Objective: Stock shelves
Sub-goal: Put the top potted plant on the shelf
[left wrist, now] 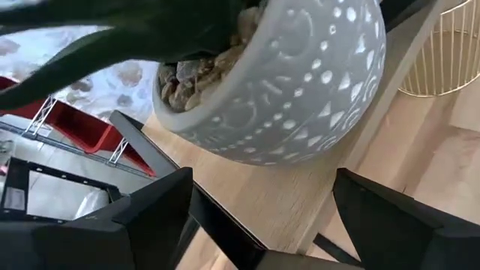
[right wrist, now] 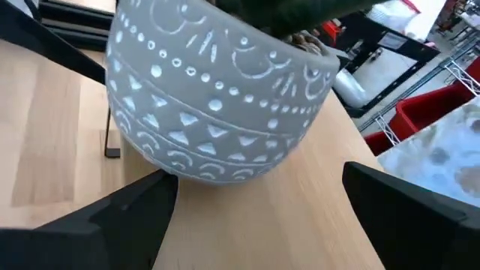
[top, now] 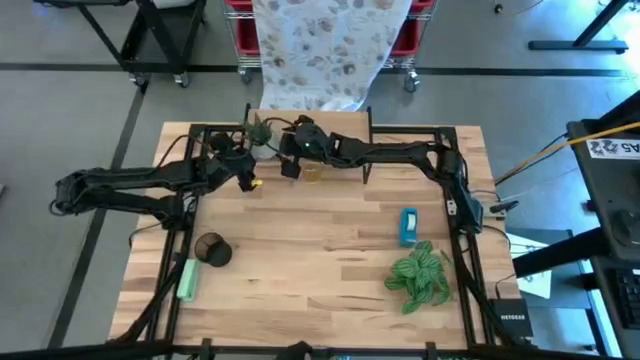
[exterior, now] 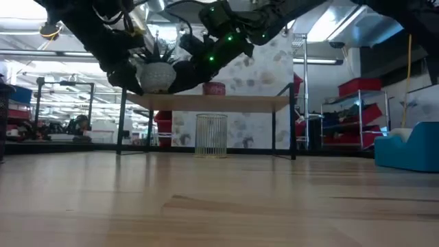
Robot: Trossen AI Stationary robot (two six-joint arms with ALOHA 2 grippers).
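both end effectors, left (left wrist: 259,217) and right (right wrist: 259,217), gaped wide and empty beside the round patterned plant pot (right wrist: 214,105) on the shelves (exterior: 212,103); it looked heavy, rigid, breakable glazed ceramic, best clasped across its belly.

Two dark jointed robot arms, left arm (top: 130,185) and right arm (top: 400,152), black cables along their links, green indicator lights (exterior: 218,48), broad flat black fingers (right wrist: 112,217)
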